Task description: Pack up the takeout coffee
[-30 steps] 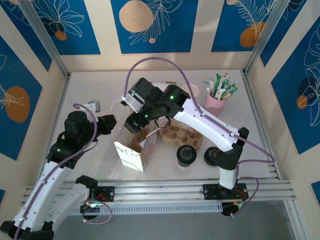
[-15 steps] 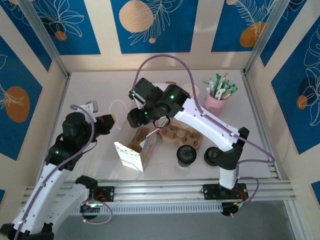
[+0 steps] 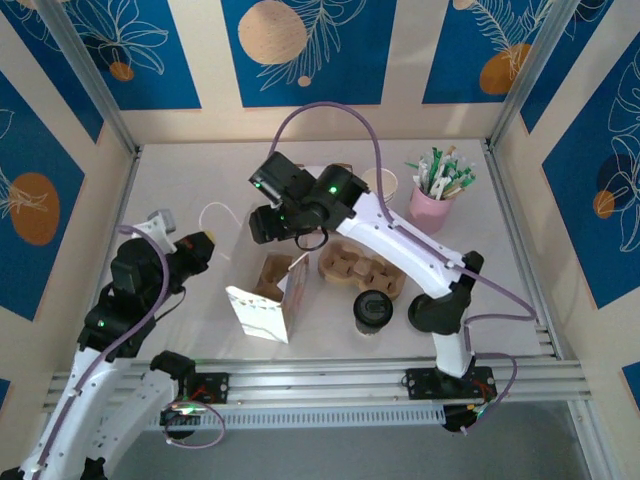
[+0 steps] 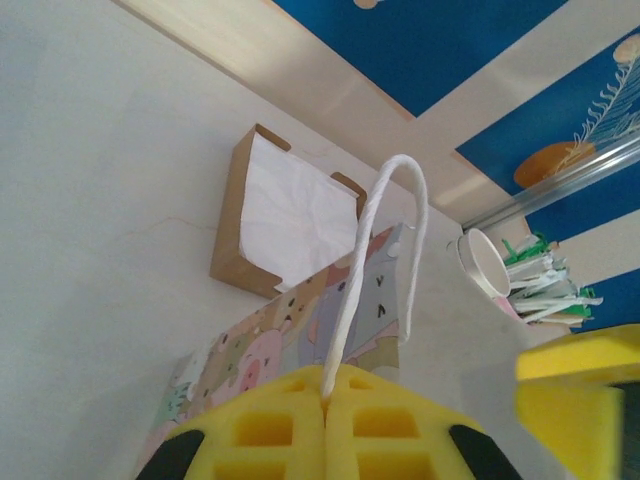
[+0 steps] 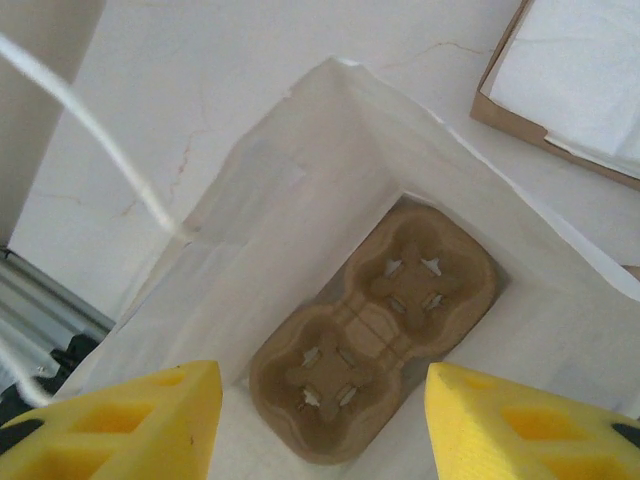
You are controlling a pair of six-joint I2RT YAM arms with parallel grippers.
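Takeout coffee (image 3: 372,310) lidded, left gripper (image 4: 325,398) pinching bag handle (image 4: 364,250), right gripper (image 5: 322,415) wide (above bag (image 5: 300,180)).

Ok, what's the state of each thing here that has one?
Bag: upright, mouth open.
Handle: pinched in left hand.
Left hand: shut on handle.
Right hand: open, over bag mouth.
Carrier in bag: flat on bottom, holes empty.
Coffee: lidded, upright, outside bag.

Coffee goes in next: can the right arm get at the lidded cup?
Probably yes: the right gripper has open, empty jaws over the bag; the takeout coffee stands uncovered beside that arm.
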